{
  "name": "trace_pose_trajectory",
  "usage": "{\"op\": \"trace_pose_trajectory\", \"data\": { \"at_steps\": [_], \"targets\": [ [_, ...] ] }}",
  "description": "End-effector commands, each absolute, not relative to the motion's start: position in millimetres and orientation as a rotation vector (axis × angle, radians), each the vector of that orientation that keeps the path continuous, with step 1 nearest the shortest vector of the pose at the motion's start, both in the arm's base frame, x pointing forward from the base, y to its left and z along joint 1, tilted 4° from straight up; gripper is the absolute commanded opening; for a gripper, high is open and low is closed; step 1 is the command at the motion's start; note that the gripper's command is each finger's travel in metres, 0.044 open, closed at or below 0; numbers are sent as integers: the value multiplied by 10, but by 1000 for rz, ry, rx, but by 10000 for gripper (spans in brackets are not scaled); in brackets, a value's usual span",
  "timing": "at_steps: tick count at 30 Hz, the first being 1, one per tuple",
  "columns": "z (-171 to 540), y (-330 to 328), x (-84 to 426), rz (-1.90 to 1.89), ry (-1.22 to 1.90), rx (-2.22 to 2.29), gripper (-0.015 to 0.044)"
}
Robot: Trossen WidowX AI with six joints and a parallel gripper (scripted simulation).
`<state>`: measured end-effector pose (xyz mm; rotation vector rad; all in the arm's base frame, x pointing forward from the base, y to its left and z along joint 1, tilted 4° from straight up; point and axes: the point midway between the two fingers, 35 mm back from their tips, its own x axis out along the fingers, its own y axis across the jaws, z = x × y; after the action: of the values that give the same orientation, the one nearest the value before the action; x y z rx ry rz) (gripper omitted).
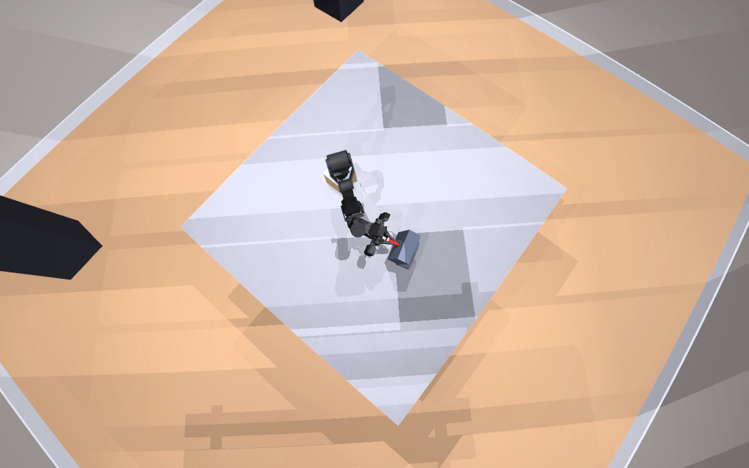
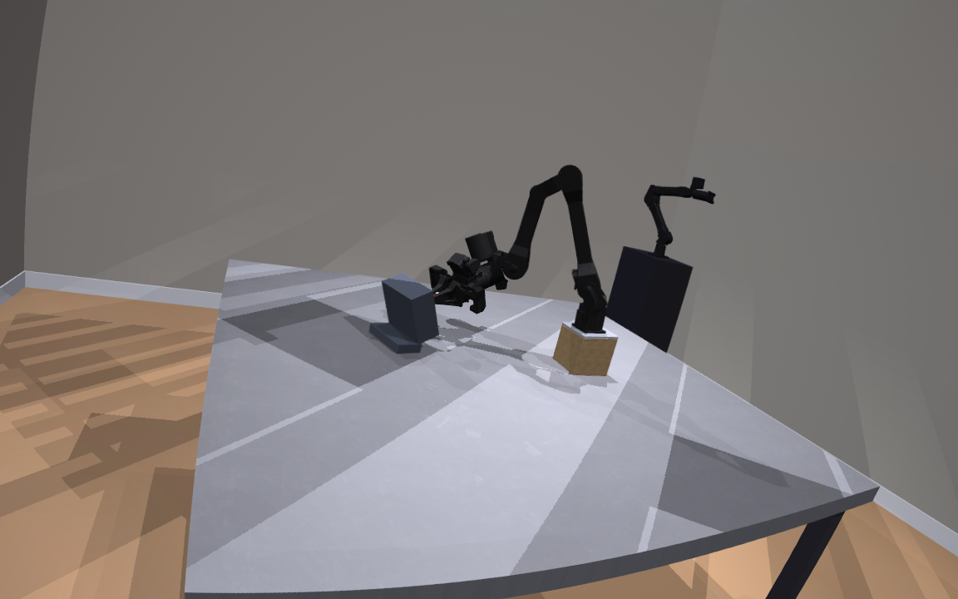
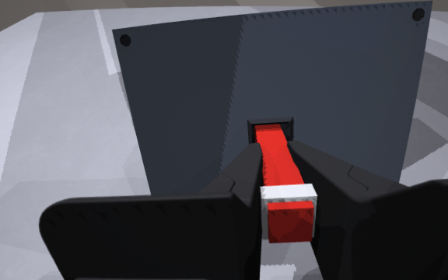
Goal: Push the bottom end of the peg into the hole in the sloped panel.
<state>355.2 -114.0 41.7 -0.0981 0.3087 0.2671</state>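
The pincer (image 3: 275,149) is closed on the red peg (image 3: 276,161), its two black fingers pressing the peg's flat sides, one on each side. The peg is square in section, with a white band (image 3: 288,193) near the end nearest the wrist camera, behind the fingertips. Its far end sits inside the square hole (image 3: 271,125) in the dark grey sloped panel (image 3: 325,85); how deep it reaches cannot be told. The peg's flat sides line up with the hole's edges.

From the top view, the peg (image 1: 392,240) shows as a short red stretch between the pincer (image 1: 387,237) and the panel (image 1: 405,248), so the fingertips are close to the panel's face. In the exterior view the panel (image 2: 407,309) stands on the grey bench (image 2: 407,477), and the arm (image 2: 542,215) reaches from its wooden base block (image 2: 583,351) towards the panel's face, with the pincer (image 2: 443,295) just beside it.
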Motion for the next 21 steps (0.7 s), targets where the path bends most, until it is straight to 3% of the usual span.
{"op": "trace_pose_trajectory", "data": {
  "at_steps": [1,15,21],
  "targets": [
    [428,-1157,3581,261,308,-98,0],
    [423,-1142,3570,266,308,-99,0],
    [423,-1142,3570,266,308,-99,158]
  ]
}}
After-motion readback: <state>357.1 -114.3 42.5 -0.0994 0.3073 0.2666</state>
